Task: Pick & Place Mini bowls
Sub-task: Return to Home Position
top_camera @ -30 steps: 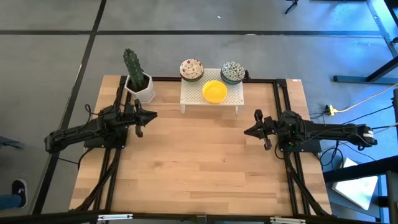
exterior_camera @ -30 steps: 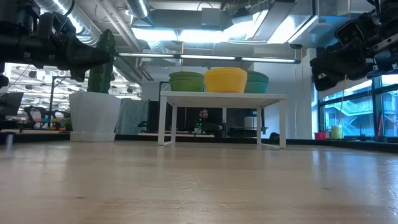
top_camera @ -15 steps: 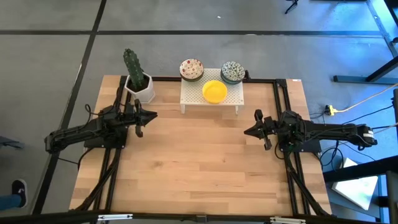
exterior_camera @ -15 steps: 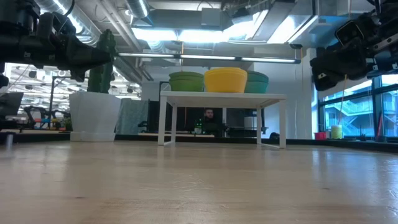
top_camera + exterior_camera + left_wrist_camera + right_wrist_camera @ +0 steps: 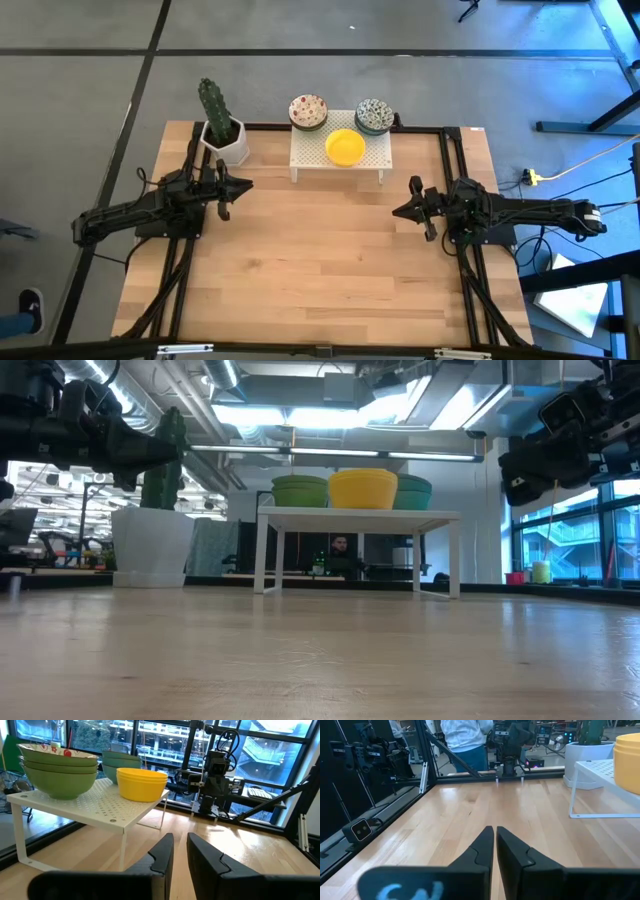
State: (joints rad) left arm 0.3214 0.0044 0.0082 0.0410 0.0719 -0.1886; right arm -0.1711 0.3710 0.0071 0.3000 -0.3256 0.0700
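Three stacks of mini bowls stand on a white perforated stand (image 5: 340,158) at the table's far middle: red-speckled bowls (image 5: 308,111) at its far left, grey-green patterned bowls (image 5: 375,115) at its far right, plain yellow bowls (image 5: 345,147) at its near middle. In the left wrist view the yellow stack (image 5: 141,782) rests with its base on the stand's top (image 5: 100,805). My left gripper (image 5: 246,184) hovers left of the stand, shut and empty. My right gripper (image 5: 398,211) hovers to the stand's near right, shut and empty.
A white pot with a cactus (image 5: 224,135) stands at the far left, just beyond my left gripper. Black rails (image 5: 455,180) run along the table's sides. A person (image 5: 465,735) stands beyond the table's left edge.
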